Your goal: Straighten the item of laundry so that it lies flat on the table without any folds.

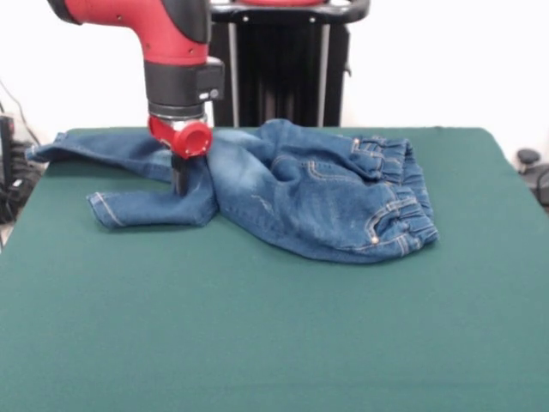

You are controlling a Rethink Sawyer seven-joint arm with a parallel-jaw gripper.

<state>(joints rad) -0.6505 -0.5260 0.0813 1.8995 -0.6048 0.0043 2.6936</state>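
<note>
A small pair of blue denim jeans (292,184) lies rumpled on the far half of the dark green table (274,326). The elastic waistband (403,193) is at the right, bunched and folded over. One leg runs left to the table's far left edge (77,146). The other leg ends in a cuff (107,209) nearer the front. The red and black arm comes down from the top left. The gripper (181,182) is low on the jeans where the two legs meet, pressed into the cloth. I cannot tell its state.
The robot's black pedestal (279,64) stands behind the table's far edge. Dark equipment (7,176) sits off the table's left side and a dark object (532,167) off its right side.
</note>
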